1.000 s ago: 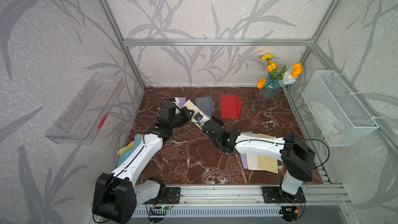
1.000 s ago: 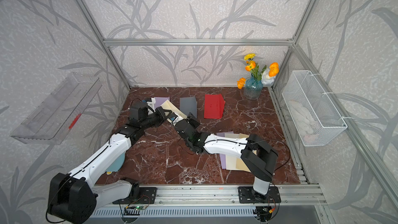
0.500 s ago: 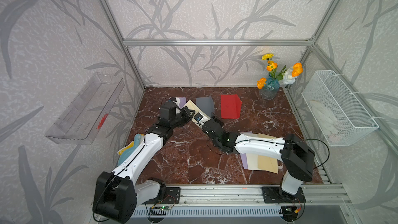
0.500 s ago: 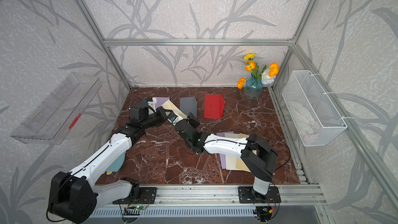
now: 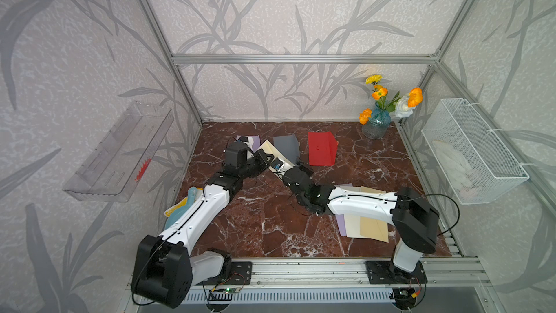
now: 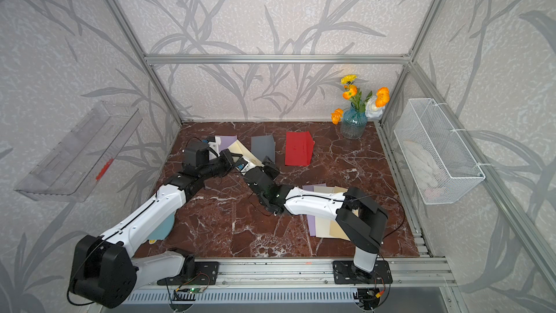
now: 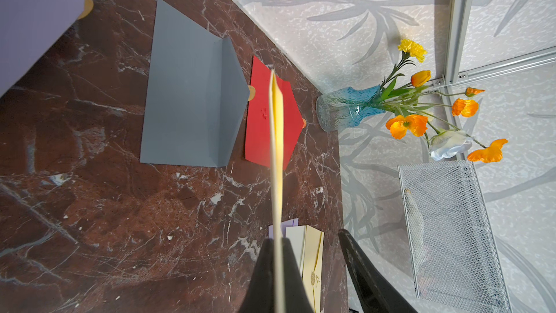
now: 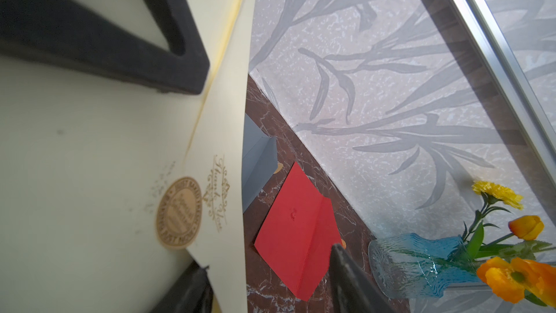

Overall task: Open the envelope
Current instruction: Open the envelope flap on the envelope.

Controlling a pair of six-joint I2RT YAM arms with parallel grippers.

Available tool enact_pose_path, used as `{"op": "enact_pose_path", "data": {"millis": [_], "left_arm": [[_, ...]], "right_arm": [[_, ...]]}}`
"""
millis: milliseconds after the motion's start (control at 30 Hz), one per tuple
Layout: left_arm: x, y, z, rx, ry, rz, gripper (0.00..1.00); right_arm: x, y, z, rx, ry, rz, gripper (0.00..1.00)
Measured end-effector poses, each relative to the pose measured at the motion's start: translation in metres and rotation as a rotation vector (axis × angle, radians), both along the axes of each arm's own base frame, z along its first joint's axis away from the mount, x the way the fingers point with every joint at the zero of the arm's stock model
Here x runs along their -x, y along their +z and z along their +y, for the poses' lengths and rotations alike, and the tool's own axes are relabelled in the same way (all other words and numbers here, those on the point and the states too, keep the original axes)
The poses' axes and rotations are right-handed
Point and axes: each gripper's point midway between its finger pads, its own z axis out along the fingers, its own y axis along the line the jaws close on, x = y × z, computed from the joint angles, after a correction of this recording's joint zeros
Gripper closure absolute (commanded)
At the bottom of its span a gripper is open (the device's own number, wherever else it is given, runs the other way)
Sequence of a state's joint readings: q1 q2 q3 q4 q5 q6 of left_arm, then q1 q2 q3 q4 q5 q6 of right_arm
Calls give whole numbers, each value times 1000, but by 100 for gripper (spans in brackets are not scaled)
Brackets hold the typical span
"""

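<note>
Now | left fingers (image 7: 294, 284) clamped on cream envelope (image 7: 276, 146) | right fingers (image 8: 349, 281) apart, its edge between them

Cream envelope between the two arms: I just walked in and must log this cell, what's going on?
The left gripper is shut on the cream envelope, holding it on edge over the marble table. The right gripper stands open beside it, near its round gold sticker; whether the flap is free I cannot tell. A gray envelope and a red envelope lie behind, flaps open.
</note>
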State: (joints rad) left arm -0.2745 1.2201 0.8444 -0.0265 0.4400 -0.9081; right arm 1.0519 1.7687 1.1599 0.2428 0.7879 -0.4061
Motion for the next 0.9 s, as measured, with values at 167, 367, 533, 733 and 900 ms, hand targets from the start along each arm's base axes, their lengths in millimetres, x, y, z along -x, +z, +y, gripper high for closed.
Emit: {"op": "enact_pose_path", "data": {"millis": [167, 367, 533, 733, 900], "left_arm": [[0, 1, -1, 2, -1, -5, 100], [-2, 3, 0, 2, 3, -14, 100], [-3, 4, 0, 2, 5, -20, 100], [-3, 5, 0, 5, 3, -30, 100], [-4, 6, -1, -4, -6, -41, 100]], "right_arm": [[-2, 0, 3, 14, 2, -8, 37], [-4, 2, 5, 15, 0, -23, 36], [-5, 6, 5, 17, 0, -35, 35], [-6, 9, 6, 25, 2, -46, 33], [-10, 20, 10, 22, 2, -70, 32]]}}
